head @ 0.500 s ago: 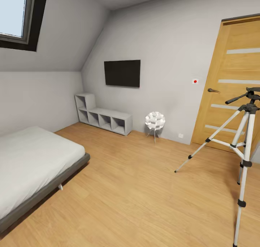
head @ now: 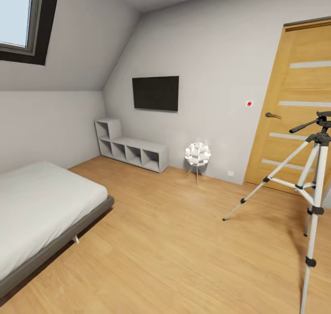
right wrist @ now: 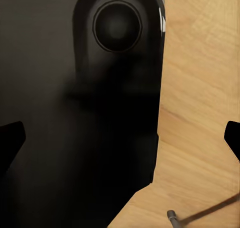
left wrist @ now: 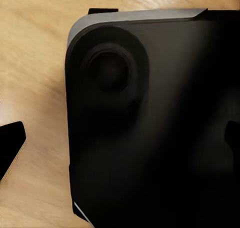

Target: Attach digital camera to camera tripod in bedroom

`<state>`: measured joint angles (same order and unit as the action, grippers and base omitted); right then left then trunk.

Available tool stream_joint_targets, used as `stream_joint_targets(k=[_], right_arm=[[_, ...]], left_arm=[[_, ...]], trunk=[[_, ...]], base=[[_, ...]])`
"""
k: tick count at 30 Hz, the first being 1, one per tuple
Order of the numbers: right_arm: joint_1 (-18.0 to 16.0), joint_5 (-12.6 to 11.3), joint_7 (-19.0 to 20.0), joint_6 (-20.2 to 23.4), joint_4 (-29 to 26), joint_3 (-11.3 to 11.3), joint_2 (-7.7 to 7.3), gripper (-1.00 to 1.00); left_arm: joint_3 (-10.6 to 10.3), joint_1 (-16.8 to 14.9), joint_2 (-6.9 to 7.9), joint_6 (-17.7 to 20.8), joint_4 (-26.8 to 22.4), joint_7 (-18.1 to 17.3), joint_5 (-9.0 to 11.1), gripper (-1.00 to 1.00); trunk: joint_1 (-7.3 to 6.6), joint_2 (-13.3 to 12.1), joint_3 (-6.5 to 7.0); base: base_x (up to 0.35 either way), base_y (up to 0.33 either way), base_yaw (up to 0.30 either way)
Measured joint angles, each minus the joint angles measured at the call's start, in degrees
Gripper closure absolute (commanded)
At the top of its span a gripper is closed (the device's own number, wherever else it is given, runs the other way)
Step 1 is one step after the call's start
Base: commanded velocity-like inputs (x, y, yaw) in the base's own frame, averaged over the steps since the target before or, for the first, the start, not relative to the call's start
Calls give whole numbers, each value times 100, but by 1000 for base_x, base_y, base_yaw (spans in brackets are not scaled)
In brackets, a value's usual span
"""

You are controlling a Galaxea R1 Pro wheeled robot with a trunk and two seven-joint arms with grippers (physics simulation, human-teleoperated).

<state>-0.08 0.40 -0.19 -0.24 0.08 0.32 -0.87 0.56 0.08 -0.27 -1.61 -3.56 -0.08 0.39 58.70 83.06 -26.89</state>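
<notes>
I cannot tell how my grippers are set: both wrist views are looking past dark robot housing at plank floor. I am facing the bedroom with the camera tripod (head: 314, 185) standing upright to my right by the wooden door (head: 299, 103), nearer my right arm. No digital camera or readable writing is appearing.
</notes>
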Motion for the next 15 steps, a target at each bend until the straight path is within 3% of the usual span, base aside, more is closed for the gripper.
stream_joint_targets(k=[6, 15], right_arm=[[0, 0, -4, 0, 0, 0, 6, -100], [0, 0, -6, 0, 0, 6, 0, -100]], left_arm=[[-3, 0, 1, -1, -1, 0, 0, -100], [-8, 0, 2, -2, -5, 0, 0, -100]], trunk=[[-1, 0, 0], [-1, 0, 0]], base=[[300, -48, 0], [317, -139, 0]])
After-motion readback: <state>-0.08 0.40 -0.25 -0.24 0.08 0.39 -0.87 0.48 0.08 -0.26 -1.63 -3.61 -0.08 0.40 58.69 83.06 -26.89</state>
